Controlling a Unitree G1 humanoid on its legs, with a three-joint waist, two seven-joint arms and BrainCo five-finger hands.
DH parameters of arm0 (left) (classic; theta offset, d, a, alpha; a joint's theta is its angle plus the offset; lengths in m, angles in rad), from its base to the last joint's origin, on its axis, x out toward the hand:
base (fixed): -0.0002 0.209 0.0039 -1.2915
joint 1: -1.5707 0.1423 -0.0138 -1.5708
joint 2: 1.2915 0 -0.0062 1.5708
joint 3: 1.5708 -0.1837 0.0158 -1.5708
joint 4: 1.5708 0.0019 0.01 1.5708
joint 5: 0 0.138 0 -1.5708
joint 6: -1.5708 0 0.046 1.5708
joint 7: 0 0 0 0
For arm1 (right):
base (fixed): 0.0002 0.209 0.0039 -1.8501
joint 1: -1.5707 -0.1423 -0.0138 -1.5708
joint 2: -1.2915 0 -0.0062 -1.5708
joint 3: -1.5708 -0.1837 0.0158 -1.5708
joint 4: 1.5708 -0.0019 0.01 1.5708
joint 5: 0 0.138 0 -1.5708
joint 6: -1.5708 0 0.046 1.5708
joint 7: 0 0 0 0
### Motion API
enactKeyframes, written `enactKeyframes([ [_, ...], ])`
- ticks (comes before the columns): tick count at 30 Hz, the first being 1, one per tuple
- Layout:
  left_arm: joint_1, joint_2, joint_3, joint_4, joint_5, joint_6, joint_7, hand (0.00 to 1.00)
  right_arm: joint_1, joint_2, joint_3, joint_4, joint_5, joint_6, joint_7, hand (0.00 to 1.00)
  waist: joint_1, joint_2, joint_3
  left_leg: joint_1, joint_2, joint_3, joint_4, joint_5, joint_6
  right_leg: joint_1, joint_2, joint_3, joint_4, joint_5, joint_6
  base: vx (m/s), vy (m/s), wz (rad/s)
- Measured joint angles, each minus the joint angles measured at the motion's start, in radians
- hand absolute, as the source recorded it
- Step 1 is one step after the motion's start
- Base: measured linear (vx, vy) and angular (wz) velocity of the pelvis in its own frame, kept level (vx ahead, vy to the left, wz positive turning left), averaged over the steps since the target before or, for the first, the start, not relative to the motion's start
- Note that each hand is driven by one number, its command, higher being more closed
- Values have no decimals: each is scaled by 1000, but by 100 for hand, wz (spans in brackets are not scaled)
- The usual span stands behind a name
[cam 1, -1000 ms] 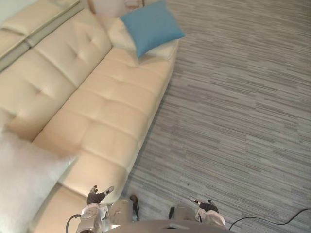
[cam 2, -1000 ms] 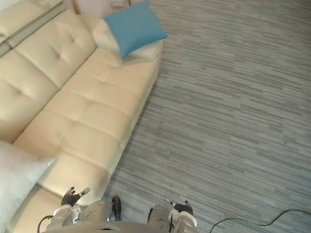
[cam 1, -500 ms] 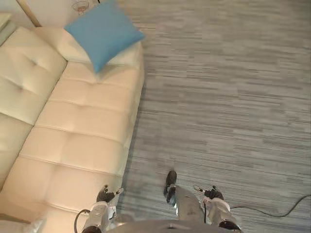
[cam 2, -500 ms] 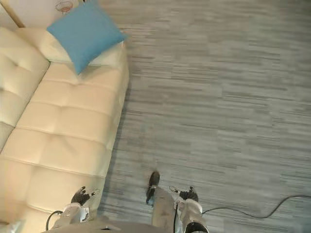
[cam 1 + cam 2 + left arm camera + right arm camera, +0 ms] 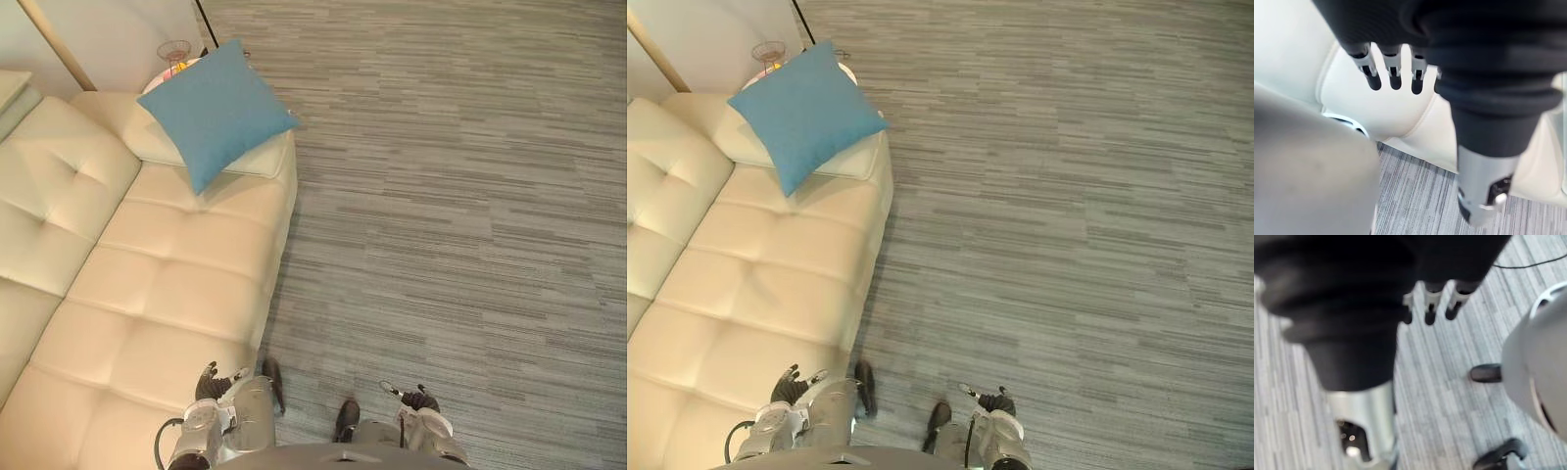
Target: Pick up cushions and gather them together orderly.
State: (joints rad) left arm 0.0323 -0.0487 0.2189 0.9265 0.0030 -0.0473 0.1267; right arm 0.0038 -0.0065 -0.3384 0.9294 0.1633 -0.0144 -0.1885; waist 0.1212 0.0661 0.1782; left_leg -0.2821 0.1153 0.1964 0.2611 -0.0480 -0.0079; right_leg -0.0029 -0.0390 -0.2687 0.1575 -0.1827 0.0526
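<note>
1. Carpet (image 5: 470, 196): grey, streaked in narrow bands of lighter and darker tone. It covers the right and far parts of the head views and runs up to the sofa's front edge.
2. Sofa (image 5: 147, 294): cream, smooth-skinned, with tufted seat panels and a tufted backrest. It stands on the robot's left and runs away toward the far wall.
3. Blue cushion (image 5: 216, 113): square and plain, at the far end of the sofa. It is tilted, one corner pointing down at the seat, and is well apart from both hands.
4. Cream pad (image 5: 257, 157): lies under the blue cushion, its edge showing along the sofa's end. Whether it is the armrest or a second cushion cannot be told.
5. Wall (image 5: 118, 39): pale and plain, behind the sofa's far end. A tan strip (image 5: 59, 44) crosses it at a slant.
6. Small round pale tabletop (image 5: 848, 70): just behind the blue cushion and mostly hidden by it. A small wire basket stands on it, and a thin dark pole (image 5: 208, 24) rises near it.
7. Left hand (image 5: 208, 382): low, at the near front edge of the sofa seat. In the left wrist view its fingers (image 5: 1374, 78) hang straight and slightly apart, grasping nothing, with the seat cushioning past them.
8. Right hand (image 5: 419, 399): low, over the carpet and away from the sofa. In the right wrist view its fingers (image 5: 1430, 313) hang straight and loose, empty.
</note>
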Motion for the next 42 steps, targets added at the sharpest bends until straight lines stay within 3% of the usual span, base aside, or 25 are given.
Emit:
enactKeyframes([
  [2, 7, 32, 10, 9, 1, 3, -2, 0, 34, 37, 0, 0, -7, 1, 4, 0, -2, -83, -40, 35, -68, 30, 46, -95, 21, -23, -88, 42, 144, -73, 57, 615, 222, -30],
  [6, 6, 62, -45, 34, 1, 18, 2, 0, 21, 37, 1, -15, -13, -1, 7, 0, -41, -95, -40, 168, -105, 30, 89, -191, 59, -210, -195, 99, 761, -58, 122, 495, 119, 13],
  [8, 4, 62, -60, 32, 1, 23, 2, 0, 18, 36, 0, -21, -14, -3, 8, 0, -43, -88, -34, 258, -101, 15, 56, -203, 63, -265, -214, 43, 879, -65, 78, 552, 11, 32],
  [11, -1, 57, -65, 31, -1, 25, 5, 0, -6, 31, -10, -6, -14, -2, 8, 0, -48, -79, -28, 381, -63, -5, -38, -212, 47, -324, -217, -95, 775, -111, 5, 480, -106, 15],
  [14, -5, 59, -71, 44, -1, 26, 6, 0, -35, 17, -6, -4, -14, -3, 9, 0, -74, -63, -18, 433, -7, -9, -77, -212, 47, -404, -173, -123, 518, -82, -6, 507, -246, 11],
  [16, -5, 68, -90, 71, -1, 25, 13, 0, -35, -9, 4, 18, -14, 1, 9, 0, -98, -72, -12, 483, 21, -44, -101, -210, 15, -418, -120, -6, 104, 141, 24, 522, -338, 44],
  [17, -4, 81, -93, 72, -1, 25, 14, 0, -29, -11, 4, 32, -14, 0, 9, 0, -102, -92, -10, 497, 10, -57, -104, -214, -9, -404, -126, 27, 33, 213, 33, 462, -311, 49],
  [18, -17, 72, -95, 89, 0, 24, 14, 0, -28, -26, 3, 54, -12, 3, 12, 0, -101, -66, 5, 536, 43, -85, -99, -234, -42, -392, -109, 39, 79, 324, -9, 511, -349, 23],
  [19, -26, 56, -97, 104, 1, 22, 12, 0, -51, -59, -5, 68, -15, 2, 10, 0, -100, -28, 13, 519, 72, -116, -63, -206, -57, -420, -92, 32, 176, 245, -14, 580, -397, 11],
  [20, -25, 48, -90, 110, 1, 19, 14, 0, -55, -77, -11, 72, -14, 2, 12, 0, -102, -14, 15, 509, 85, -150, -8, -162, -73, -436, -92, 28, 263, 171, -30, 564, -372, -1],
  [21, -23, 45, -82, 115, 1, 19, 14, 0, -54, -79, -16, 73, -16, 2, 13, 0, -101, -10, 14, 502, 90, -162, 25, -141, -86, -432, -89, 21, 286, 148, -37, 502, -319, 17],
  [22, -18, 37, -47, 113, 1, 19, 14, 0, -48, -77, -20, 69, -16, 1, 13, 0, -101, 0, 18, 445, 109, -206, 182, -81, -91, -393, -75, -1, 309, 91, -44, 497, -281, 29],
  [23, -16, 32, -16, 101, 0, 19, 14, 0, -40, -74, -13, 69, -18, 2, 13, 0, -97, 3, 23, 348, 126, -243, 391, 33, -97, -339, -71, -23, 295, 57, -54, 472, -257, 32],
  [24, -14, 31, -12, 96, 0, 18, 14, 0, -37, -75, -4, 69, -23, 2, 13, 0, -92, -1, 28, 302, 135, -253, 485, 76, -98, -313, -65, -28, 286, 45, -60, 447, -164, 22],
  [25, -11, 28, -4, 63, -3, 13, 12, 0, -34, -69, 18, 68, -25, 0, 11, 0, -73, 16, 30, 182, 163, -226, 719, -13, -82, -235, -47, -47, 253, 15, -80, 419, -101, 11],
  [27, -9, 29, -5, 26, -8, 4, 12, 0, -33, -51, 21, 67, -22, 0, 11, 0, -56, -6, 43, 85, 161, -137, 797, -111, -62, -128, -46, -56, 191, 9, -65, 413, -81, 12],
  [28, -9, 29, -5, 24, -12, 3, 12, 0, -32, -48, 21, 66, -22, -1, 10, 0, -53, -6, 43, 58, 156, -117, 789, -129, -58, -100, -48, -64, 171, 9, -59, 382, -22, 29],
  [31, -10, 27, -24, 9, -19, -3, 13, 0, -24, -38, 16, 65, -18, -2, 8, 0, -47, -7, 39, -22, 94, 25, 462, -162, -35, 9, -78, -127, 93, 7, -21, 401, 65, 47],
  [32, -7, 21, -30, 10, -19, -3, 13, 0, -21, -43, 7, 56, -13, -3, 7, 0, -40, 13, 28, -29, 60, 77, 189, -48, -23, 41, -74, -154, 90, -13, 13, 424, 135, 67],
  [33, -12, 22, -25, 18, -27, -6, 10, 0, -15, -37, -10, 59, -13, -1, 5, 0, -34, -2, 25, -12, 27, 101, 133, -25, 34, 54, -88, -158, 98, -35, 40, 423, 122, 78],
  [35, -11, 56, -26, 19, -37, -11, 10, 0, -23, -14, -9, 72, -13, -1, 6, 0, -29, -64, 12, 14, -44, 98, 42, -1, 47, 77, -116, -147, 36, -24, 38, 402, 97, 74],
  [37, -17, 66, -25, 23, -43, -12, 11, 0, -38, -12, -10, 74, -13, 0, 6, 0, -14, -82, 10, 17, -74, 87, 56, -21, 60, 115, -126, -139, -6, -7, 52, 313, 63, 47],
  [39, -15, 66, -10, 40, -43, -13, 12, 0, -50, -17, -7, 79, -14, -2, 8, 0, -10, -77, 9, 57, -90, 79, 79, -75, 66, 138, -146, -118, 72, -6, 70, 287, 80, 26],
  [41, -4, 73, -7, 64, -43, -10, 12, 0, -40, -18, -3, 104, -15, -2, 13, 0, -20, -74, -3, 135, -108, 21, 68, -127, 64, 22, -226, -85, 477, 27, 121, 241, 62, 45],
  [42, -4, 77, -13, 66, -42, -6, 12, 0, -35, -18, 3, 106, -15, -1, 14, 0, -26, -79, -5, 144, -113, 4, 70, -136, 67, -7, -242, -65, 563, 39, 133, 284, 7, 89],
])
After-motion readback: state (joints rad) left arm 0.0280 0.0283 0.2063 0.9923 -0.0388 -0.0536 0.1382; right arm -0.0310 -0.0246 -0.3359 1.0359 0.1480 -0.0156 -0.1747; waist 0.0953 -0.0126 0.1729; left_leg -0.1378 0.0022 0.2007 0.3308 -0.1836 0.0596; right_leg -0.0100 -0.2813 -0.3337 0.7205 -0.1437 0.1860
